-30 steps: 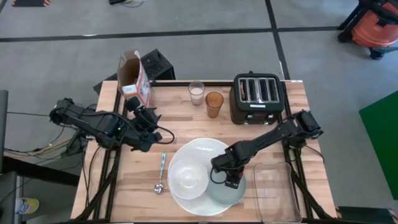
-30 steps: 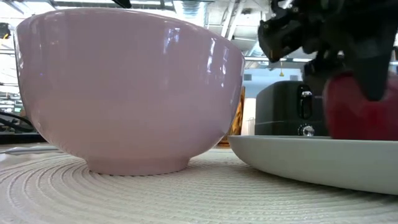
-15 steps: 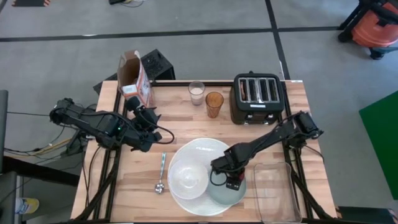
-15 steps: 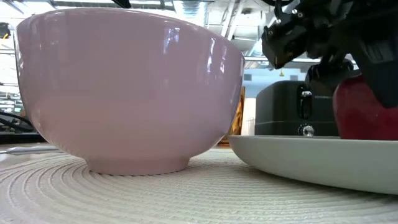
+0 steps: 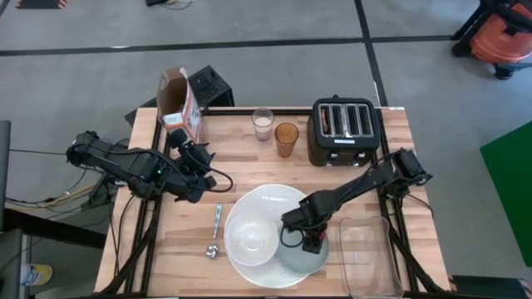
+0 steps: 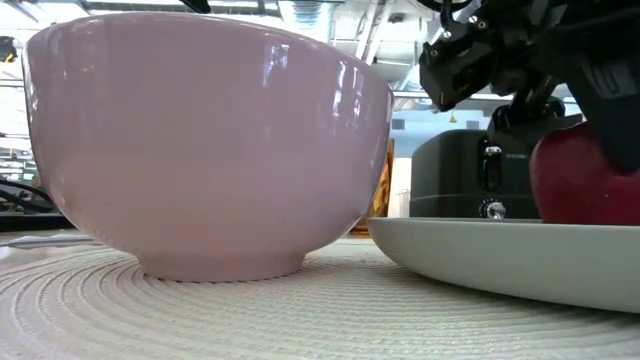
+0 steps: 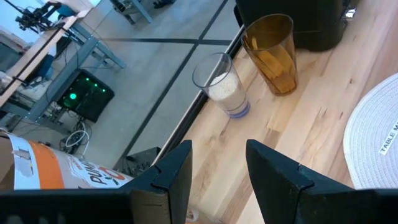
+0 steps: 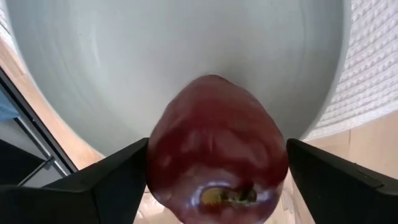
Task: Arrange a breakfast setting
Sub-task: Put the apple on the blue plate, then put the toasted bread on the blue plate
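From my station, the change since a second ago is small: on the low view the red fruit (image 6: 585, 180) sat slightly higher and further left under the right gripper (image 5: 311, 241), and now it rests on the pale green small plate (image 6: 500, 258) with the fingers drawn wider off its sides. In the right wrist view I see those fingers (image 8: 112, 180) standing apart with a sliver of gap on either side of the fruit, so the grip is released and the fruit sits on the plate by itself. On the high view nothing else has shifted: the small plate overlaps the right edge of the large white table mat, and the white bowl (image 5: 251, 236) sits on that mat's left half. The teal-handled spoon (image 5: 215, 228) lies on the table just left of the large mat. The left gripper (image 5: 178, 139) hangs by the orange-white cereal box (image 5: 179, 106) at the table's back left corner, its fingers (image 7: 171, 177) partly apart and holding nothing. The milk glass (image 5: 263, 124) and amber glass (image 5: 286, 138) stand side by side at the back, next to the black toaster (image 5: 345, 130). On the box I can read only part of a word, "PUN", in the left wrist view.
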`<state>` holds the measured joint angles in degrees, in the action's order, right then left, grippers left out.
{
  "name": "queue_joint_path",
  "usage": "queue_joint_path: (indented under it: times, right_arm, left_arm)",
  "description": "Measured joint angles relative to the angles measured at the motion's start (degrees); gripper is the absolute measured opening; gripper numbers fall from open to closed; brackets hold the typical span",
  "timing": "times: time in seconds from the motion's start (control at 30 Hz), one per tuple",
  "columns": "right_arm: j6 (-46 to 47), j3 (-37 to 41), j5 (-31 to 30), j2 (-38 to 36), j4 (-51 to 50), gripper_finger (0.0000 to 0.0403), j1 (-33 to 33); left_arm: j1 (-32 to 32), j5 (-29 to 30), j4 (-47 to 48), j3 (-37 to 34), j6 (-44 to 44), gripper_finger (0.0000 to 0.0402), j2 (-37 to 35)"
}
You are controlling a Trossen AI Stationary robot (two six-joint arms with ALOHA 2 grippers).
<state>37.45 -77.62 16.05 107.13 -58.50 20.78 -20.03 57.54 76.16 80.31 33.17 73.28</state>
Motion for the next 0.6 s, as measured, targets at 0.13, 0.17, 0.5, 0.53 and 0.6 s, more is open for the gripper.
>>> queue_joint_path:
  times: [0.13, 0.17, 0.5, 0.53, 0.6]
  right_arm:
    - [0.0, -0.6, 2.0, 0.0, -4.0, 0.0392, -0.7]
    - [0.0, -1.2, 2.3, 0.0, -5.4, 0.0392, -1.0]
    - [-2.8, -12.1, 2.0, 0.0, -10.3, 0.0390, -0.3]
    - [-3.6, -13.3, 1.9, 0.0, -10.4, 0.0390, -0.1]
    - [-5.2, -16.0, 1.8, 0.0, -10.0, 0.0390, 0.4]
  left_arm:
    - [0.0, 0.1, 0.0, 0.0, 0.0, 0.0139, 0.0]
    - [0.0, 0.1, 0.0, 0.0, 0.0, 0.0139, 0.0]
    - [0.0, 0.0, 0.0, 0.0, 0.4, 0.0139, 0.0]
    - [0.0, 0.1, 0.0, 0.0, 0.4, 0.0139, 0.0]
    - [0.0, 0.0, 0.0, 0.0, 0.4, 0.0139, 0.0]
